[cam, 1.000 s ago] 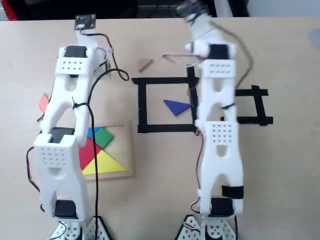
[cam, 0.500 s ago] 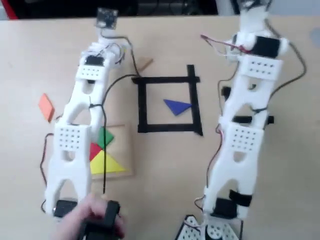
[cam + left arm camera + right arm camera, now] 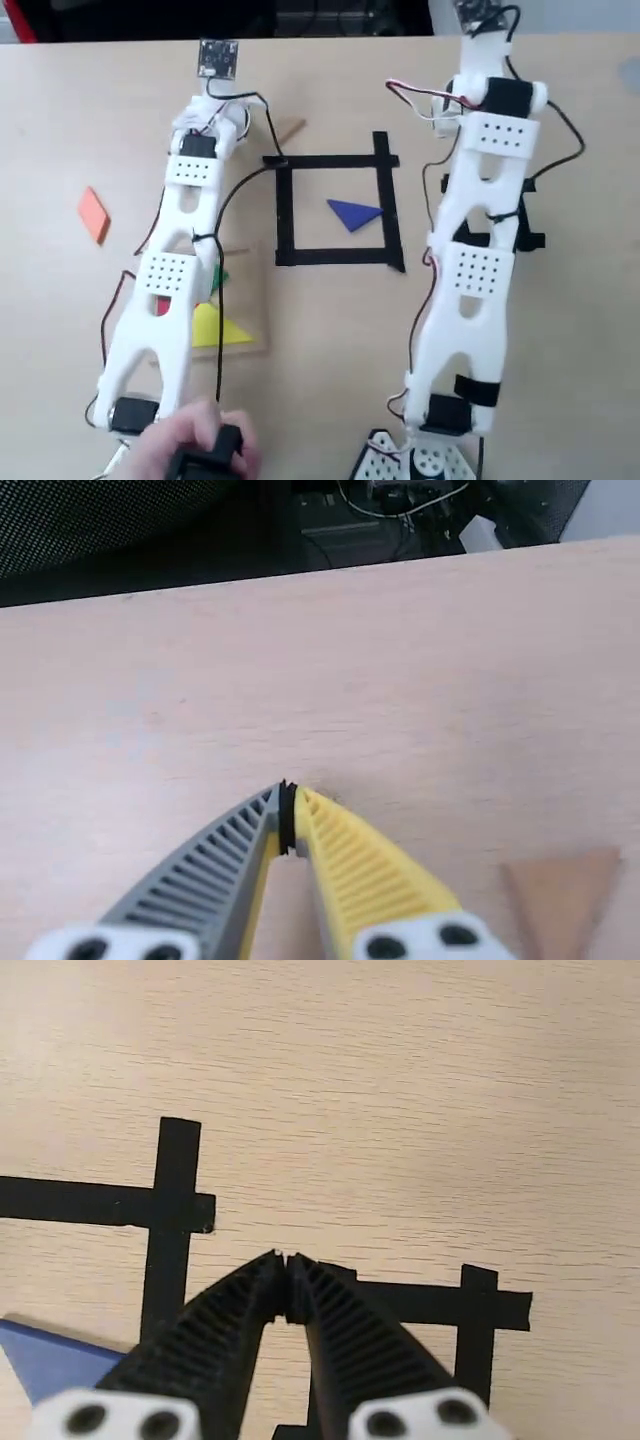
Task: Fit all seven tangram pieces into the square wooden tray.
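you have two arms: left arm [image 3: 185, 215], right arm [image 3: 478, 270]. one tray [image 3: 262, 300], two tape squares [image 3: 285, 210]. six pieces show: orange piece [image 3: 93, 214], blue piece [image 3: 355, 212], tan piece [image 3: 291, 128] loose; yellow piece [image 3: 218, 328], green piece [image 3: 215, 278], red piece [image 3: 162, 307] in the tray.

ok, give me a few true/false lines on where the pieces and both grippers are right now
1. The blue triangle lies inside the larger black tape square. True.
2. The left gripper holds the tan triangle. False: it is shut on nothing, and the triangle lies on the table beside it.
3. The orange piece sits in the wooden tray. False: it lies on the table, apart from the tray.
4. The right gripper is shut and empty. True.
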Tool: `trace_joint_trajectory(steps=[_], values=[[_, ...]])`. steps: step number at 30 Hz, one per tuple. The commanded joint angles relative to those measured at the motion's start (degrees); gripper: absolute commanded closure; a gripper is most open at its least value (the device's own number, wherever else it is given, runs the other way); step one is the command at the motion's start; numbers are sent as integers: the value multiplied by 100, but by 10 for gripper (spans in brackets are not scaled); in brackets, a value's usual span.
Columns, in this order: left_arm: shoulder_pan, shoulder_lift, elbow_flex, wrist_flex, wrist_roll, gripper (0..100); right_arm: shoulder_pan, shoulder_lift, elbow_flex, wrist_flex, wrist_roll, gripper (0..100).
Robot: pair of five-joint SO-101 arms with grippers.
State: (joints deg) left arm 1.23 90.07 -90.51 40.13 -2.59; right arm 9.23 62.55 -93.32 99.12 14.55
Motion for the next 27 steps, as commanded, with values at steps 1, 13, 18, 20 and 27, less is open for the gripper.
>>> trace_joint_trajectory(steps=[1,13,18,20,27], values=[[57,-123,-514,554,-123,970,-105,66,-242,-167,-53,987],[-637,-879,-505,1723,-105,970,-343,541,-251,158,686,987],[-1218,-2330,-505,4123,-149,970,-334,-418,-233,220,747,987],[-1235,-2866,-505,5284,-211,970,-396,-778,-66,220,747,987],[-1833,-3675,154,6101,-659,970,-730,-2299,2826,211,888,987]])
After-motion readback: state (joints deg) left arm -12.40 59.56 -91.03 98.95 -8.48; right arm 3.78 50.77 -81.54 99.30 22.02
